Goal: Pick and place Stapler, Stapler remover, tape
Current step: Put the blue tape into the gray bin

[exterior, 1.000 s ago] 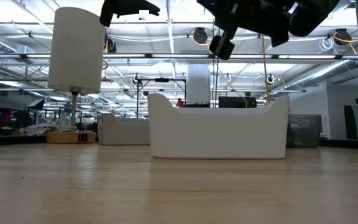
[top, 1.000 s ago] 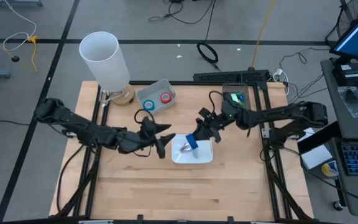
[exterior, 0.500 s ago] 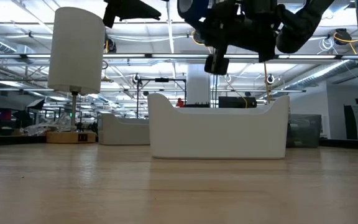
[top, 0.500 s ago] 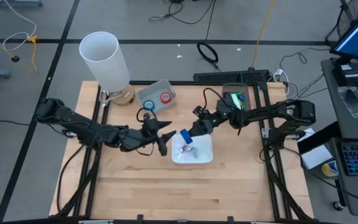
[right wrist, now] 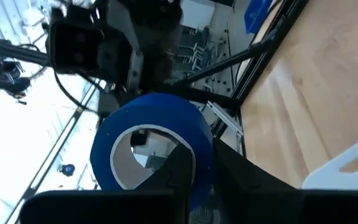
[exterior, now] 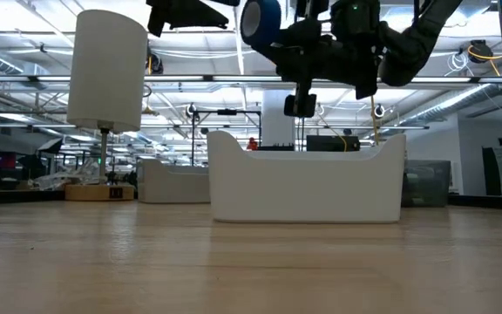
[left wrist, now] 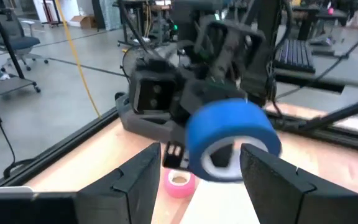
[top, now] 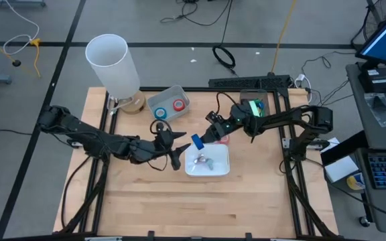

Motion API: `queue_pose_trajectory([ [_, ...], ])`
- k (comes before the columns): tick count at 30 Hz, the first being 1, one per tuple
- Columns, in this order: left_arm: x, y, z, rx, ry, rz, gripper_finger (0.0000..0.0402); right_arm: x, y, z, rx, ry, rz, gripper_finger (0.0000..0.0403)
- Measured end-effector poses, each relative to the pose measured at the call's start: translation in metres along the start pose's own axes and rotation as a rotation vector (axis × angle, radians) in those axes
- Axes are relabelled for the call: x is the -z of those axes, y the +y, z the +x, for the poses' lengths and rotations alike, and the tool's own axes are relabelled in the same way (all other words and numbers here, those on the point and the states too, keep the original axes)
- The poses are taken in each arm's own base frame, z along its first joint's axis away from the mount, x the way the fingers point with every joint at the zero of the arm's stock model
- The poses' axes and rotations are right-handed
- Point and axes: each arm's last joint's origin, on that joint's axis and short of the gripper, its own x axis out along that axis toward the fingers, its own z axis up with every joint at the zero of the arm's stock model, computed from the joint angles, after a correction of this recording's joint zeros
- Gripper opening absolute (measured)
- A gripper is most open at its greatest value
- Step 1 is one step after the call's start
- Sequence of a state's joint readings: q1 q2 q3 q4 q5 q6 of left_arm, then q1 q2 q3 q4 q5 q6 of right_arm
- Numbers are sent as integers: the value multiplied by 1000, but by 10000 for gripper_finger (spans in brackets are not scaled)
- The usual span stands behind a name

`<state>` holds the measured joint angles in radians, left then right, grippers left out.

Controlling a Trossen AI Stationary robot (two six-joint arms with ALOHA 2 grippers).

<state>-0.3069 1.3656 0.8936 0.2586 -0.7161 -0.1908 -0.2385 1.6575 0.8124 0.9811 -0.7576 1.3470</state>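
Gripping blue tape (top: 197, 141) on edge, right gripper (top: 205, 138).

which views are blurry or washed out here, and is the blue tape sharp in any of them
Left wrist view: the blue tape roll is motion-smeared, room behind soft. Right wrist view: the roll is clearer, but the upper left is blown out white. Low view: ceiling lights glare. High view: evenly lit, the roll small.
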Motion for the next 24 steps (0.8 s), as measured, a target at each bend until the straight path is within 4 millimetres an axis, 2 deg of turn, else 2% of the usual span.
queue_pose_trajectory([
  [9,9,-2,8,-8,25,26,218,-13,8,10,-18,0,-20,31],
  [24,3,4,15,-23,2,24,218,-12,6,11,-1,25,0,31],
])
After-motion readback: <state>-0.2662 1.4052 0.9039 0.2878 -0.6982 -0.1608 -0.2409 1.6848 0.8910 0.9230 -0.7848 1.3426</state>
